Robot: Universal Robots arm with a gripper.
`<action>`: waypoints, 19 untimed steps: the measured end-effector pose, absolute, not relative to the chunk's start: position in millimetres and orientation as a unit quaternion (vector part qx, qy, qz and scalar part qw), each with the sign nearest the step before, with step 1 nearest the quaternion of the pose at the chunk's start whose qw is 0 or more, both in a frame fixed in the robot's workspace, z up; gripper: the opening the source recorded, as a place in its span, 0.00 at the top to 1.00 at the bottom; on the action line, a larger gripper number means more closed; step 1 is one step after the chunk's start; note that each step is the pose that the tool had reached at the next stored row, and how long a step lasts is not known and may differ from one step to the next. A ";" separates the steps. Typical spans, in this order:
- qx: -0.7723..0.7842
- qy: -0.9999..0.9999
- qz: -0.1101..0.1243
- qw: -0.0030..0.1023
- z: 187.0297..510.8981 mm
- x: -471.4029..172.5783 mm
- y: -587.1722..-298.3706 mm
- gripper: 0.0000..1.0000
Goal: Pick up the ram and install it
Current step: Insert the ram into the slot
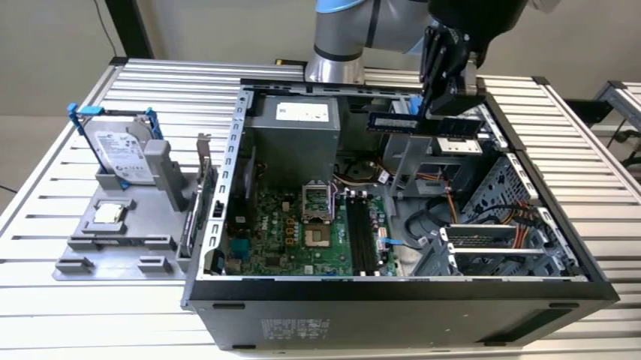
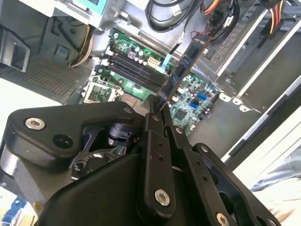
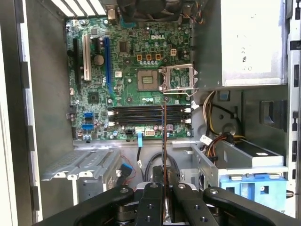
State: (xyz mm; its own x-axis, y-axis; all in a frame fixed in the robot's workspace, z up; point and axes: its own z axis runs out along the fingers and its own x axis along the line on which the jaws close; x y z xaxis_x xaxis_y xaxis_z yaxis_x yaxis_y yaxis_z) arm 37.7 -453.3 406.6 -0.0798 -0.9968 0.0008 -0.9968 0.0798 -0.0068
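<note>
The ram (image 1: pixel 392 121) is a thin blue stick, held level above the open computer case, over its back part. My gripper (image 1: pixel 428 112) is shut on the middle of it. In the second wrist view the ram (image 2: pixel 188 61) sticks out from the gripper (image 2: pixel 160 110) with its black chips showing. The first wrist view shows the ram (image 3: pixel 163 141) edge-on as a thin line rising from the gripper (image 3: pixel 163 186). That line crosses the long black slots (image 3: pixel 146 115) on the green motherboard (image 3: pixel 127 61). Those slots (image 1: pixel 361 232) lie well below the ram, towards the case's front.
A grey power supply (image 1: pixel 296 127) fills the case's back corner, with the open processor socket (image 1: pixel 318 206) in front of it. Orange cables and a metal drive cage (image 1: pixel 501 247) sit on the exterior view's right. Left of the case, a grey fixture holds a hard drive (image 1: pixel 125 154).
</note>
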 end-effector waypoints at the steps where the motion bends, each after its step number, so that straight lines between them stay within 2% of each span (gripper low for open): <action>1: -0.675 0.738 -0.003 0.002 406.6 37.7 -453.3 1.00; 19: -0.616 0.788 -0.003 0.002 406.6 37.7 -453.3 1.00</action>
State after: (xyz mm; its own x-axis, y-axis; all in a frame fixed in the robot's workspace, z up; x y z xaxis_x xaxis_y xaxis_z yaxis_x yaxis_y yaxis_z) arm 37.7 -453.3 406.6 -0.2408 -0.9706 0.0009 -0.9706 0.2408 -0.0068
